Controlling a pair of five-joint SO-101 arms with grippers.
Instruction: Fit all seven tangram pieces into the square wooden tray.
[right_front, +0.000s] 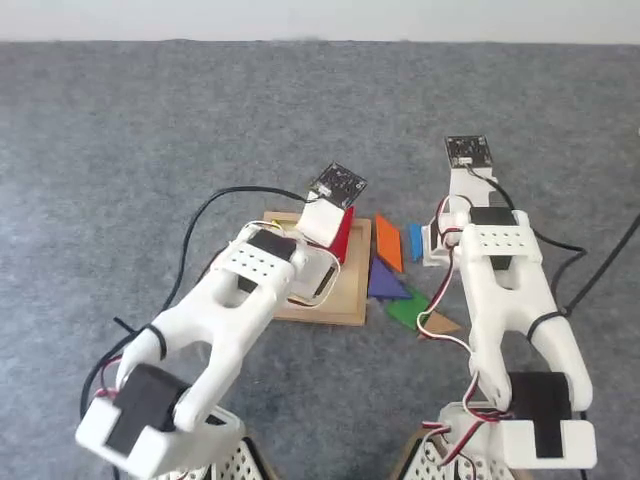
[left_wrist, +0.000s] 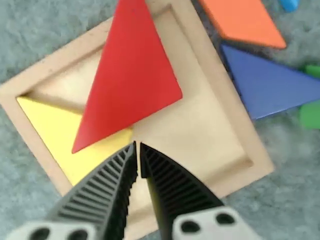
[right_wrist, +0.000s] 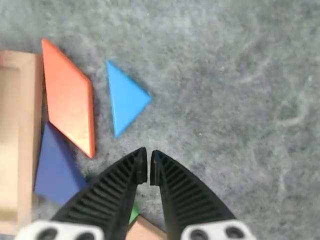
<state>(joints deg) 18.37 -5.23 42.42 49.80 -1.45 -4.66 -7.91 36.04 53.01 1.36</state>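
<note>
1. My left tool (left_wrist: 137, 150) hovers over the square wooden tray (left_wrist: 55, 57), nearly shut and empty. I judge it is narrow for nudging, not grasping.
2. The red triangle (left_wrist: 127, 85) overlaps the yellow triangle (left_wrist: 55, 132) and the tray rim, so it isn't seated.
3. My right tool (right_wrist: 148, 160), likewise narrow and empty, hangs above the tabletop (right_wrist: 240, 75) near the light-blue triangle (right_wrist: 125, 97) and orange parallelogram (right_wrist: 67, 97), handy for the loose pieces.
</note>
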